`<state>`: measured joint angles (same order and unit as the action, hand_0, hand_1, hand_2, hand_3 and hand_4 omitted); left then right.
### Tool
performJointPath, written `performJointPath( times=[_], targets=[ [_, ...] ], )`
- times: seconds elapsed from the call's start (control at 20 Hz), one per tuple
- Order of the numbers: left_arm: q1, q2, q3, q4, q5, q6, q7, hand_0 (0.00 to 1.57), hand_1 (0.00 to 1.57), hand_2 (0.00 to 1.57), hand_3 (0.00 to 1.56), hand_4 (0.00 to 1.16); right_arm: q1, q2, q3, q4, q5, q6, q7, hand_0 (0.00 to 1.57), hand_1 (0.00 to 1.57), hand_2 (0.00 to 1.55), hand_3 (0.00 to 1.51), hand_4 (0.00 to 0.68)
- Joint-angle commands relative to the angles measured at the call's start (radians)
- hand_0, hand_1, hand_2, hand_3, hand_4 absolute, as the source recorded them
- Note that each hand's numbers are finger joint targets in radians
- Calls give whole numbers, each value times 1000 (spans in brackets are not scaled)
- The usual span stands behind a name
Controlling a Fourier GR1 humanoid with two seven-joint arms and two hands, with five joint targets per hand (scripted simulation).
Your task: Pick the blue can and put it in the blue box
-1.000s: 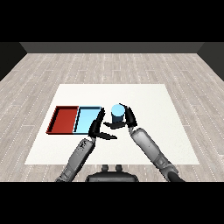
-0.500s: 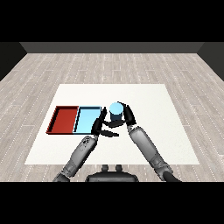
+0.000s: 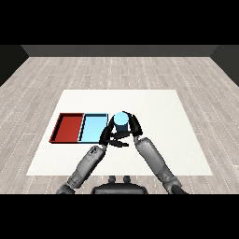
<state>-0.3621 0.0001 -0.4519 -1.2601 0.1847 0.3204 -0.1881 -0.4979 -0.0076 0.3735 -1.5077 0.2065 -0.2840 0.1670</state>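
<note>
While the light blue cylindrical can (image 3: pixel 121 122) was held upright just right of the shallow light blue tray (image 3: pixel 92 128), the black right hand (image 3: pixel 133 126) was seen with its fingers (image 3: pixel 137 122) curled round it; the black left hand (image 3: pixel 108 136) lay against the can's near left side, fingers seemingly relaxed. For the step to be done well, the can would need to be kept level, carried left over the blue tray's rim, clear of the red tray (image 3: pixel 68 127), and lowered onto the floor of the tray on the white desk (image 3: pixel 177 121) before being released

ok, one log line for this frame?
phase: carry | right robot hand: shut on can | left robot hand: open | can beside blue tray, not in
</note>
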Motion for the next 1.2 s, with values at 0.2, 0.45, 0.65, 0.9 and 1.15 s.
performJointPath(
  times=[0.2, 0.45, 0.65, 0.9, 1.15],
  targets=[
    [-77, 0, -17, 71, 70, -18, -21, 0, 0, 0, 0, 0, -14, 7, 67, -37, -12, -28, 51, 1491, 1491, 1456, 1379, 546],
    [-74, 0, -45, 116, 127, -26, -109, 0, 0, 0, 0, 0, -117, 7, 97, 116, -96, -97, -25, 1396, 1396, 1446, 1382, 573],
    [-51, 0, -76, 46, 69, 106, -43, 0, 0, 0, 0, 632, -26, 7, 11, 25, -62, 12, -36, 1544, 1544, 1465, 1385, 569],
    [-93, 0, -35, 85, 132, 90, -41, 1571, 1571, 1571, 1529, 1153, 11, 7, 69, -21, -57, -5, -13, 1487, 1487, 1459, 1379, 565],
    [-111, 0, -50, 142, 132, 145, -110, 1571, 1571, 1568, 1484, 1146, 37, 8, 61, -33, -60, -42, -15, 1503, 1503, 1456, 1380, 563]
  ],
)
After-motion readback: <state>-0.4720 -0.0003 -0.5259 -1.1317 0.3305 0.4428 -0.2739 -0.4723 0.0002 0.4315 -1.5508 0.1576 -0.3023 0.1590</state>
